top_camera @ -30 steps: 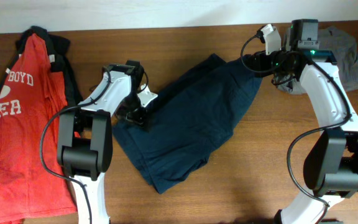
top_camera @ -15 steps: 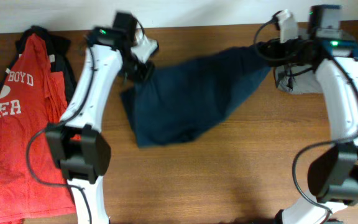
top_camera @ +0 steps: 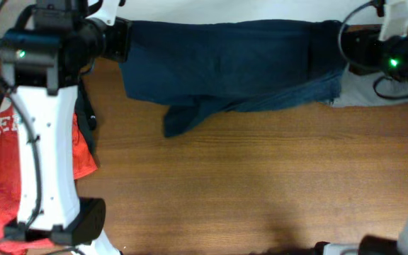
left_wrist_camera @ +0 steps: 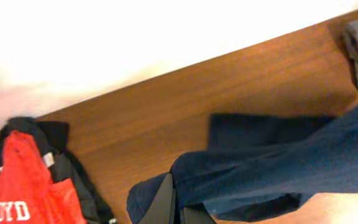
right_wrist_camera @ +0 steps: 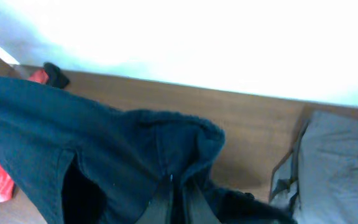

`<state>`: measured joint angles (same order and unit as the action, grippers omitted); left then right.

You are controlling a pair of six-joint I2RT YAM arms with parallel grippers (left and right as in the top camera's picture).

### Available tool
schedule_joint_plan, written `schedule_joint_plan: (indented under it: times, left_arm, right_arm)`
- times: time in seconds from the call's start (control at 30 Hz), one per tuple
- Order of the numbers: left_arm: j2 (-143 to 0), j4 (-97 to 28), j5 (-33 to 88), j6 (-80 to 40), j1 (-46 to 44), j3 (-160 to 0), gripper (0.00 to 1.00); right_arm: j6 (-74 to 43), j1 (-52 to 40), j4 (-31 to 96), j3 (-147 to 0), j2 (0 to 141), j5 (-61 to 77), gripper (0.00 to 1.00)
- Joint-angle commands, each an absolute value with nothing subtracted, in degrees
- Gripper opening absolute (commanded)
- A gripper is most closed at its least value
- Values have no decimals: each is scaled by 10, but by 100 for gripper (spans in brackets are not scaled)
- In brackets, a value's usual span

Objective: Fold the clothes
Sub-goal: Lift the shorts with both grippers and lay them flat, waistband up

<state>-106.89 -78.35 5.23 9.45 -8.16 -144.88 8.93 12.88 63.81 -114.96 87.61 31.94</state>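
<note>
The 2 grippers are holding 1 navy-blue garment (top_camera: 225,64) stretched above the table (top_camera: 261,184). The left gripper (left_wrist_camera: 178,208) is clenching its left end, the right gripper (right_wrist_camera: 178,199) its right end. 1 red T-shirt (left_wrist_camera: 23,186) and 1 grey garment (right_wrist_camera: 340,162) are lying aside.

Wooden tabletop (top_camera: 261,184): mid-brown, matte, fine grain running left-right in overhead view. Tone even across lower middle and right; slightly redder toward far edge. Far edge of tabletop straight, meeting white wall (top_camera: 211,8). Wall plain, strongly overexposed above tabletop edge in both wrist views (left_wrist_camera: 135,37) (right_wrist_camera: 197,37); no surface detail readable there.
</note>
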Motion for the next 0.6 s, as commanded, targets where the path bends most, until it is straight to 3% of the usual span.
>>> schedule_joint_plan:
  times: [0.0, 0.33, 0.57]
  left_arm:
    - [-987, -790, -1, 82, -65, -1460, 1]
    - [-835, -846, -10, 82, -65, -1460, 1]
    - [-837, -867, -35, 82, -65, -1455, 0]
  right_arm:
    - [80, 144, 653, -1165, 822, 278, 5]
    - [34, 143, 733, -1165, 715, 293, 6]
    - [-8, 143, 770, -1163, 718, 290, 8]
